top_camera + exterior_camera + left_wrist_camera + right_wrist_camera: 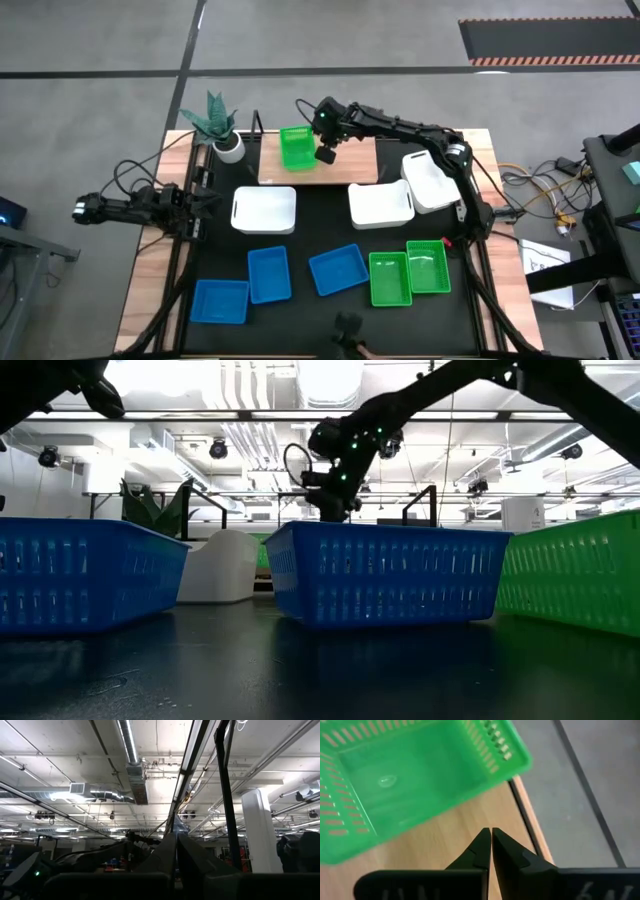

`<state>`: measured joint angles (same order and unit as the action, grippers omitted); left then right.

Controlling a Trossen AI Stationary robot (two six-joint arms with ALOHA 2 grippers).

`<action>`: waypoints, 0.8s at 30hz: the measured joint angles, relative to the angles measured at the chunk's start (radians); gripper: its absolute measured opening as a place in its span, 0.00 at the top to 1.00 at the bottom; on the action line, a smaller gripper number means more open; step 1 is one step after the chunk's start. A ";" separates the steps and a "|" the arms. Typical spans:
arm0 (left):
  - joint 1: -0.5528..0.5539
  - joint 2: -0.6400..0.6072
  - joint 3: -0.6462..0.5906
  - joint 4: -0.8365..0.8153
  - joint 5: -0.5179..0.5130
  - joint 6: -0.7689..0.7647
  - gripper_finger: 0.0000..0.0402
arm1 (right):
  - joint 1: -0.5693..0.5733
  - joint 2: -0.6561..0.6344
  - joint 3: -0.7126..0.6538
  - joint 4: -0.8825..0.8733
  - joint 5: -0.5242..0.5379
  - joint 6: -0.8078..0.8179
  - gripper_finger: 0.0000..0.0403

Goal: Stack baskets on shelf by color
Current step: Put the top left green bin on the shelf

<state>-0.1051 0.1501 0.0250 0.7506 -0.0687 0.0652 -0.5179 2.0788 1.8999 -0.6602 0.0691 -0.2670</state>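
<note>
Judging by the layout, one green basket (296,148) is set on the shelf (355,165) just beside the shut, empty right jaws (325,155), while eight baskets are left on the surface (320,235).

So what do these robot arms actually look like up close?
Both arms are dark, jointed and slim. The right arm shows small green lights near its wrist, and black cables trail behind the left arm. The right pincer has two black fingers tapering to points.
</note>
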 joint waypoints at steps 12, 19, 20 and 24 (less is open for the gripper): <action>0.000 0.000 0.000 0.001 0.000 0.001 1.00 | 0.073 0.029 0.005 0.088 -0.073 -0.015 0.98; 0.000 -0.001 0.000 0.001 0.000 0.000 1.00 | 0.088 0.029 0.005 0.141 -0.069 -0.021 0.98; 0.000 -0.001 0.000 0.001 0.000 0.000 1.00 | 0.088 0.029 0.005 0.150 -0.069 -0.021 0.98; 0.000 -0.001 0.000 0.001 0.000 0.000 1.00 | 0.085 0.031 0.005 0.181 -0.067 -0.022 0.98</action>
<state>-0.1051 0.1493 0.0250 0.7514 -0.0689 0.0650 -0.4328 2.1094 1.9054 -0.4794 0.0023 -0.2889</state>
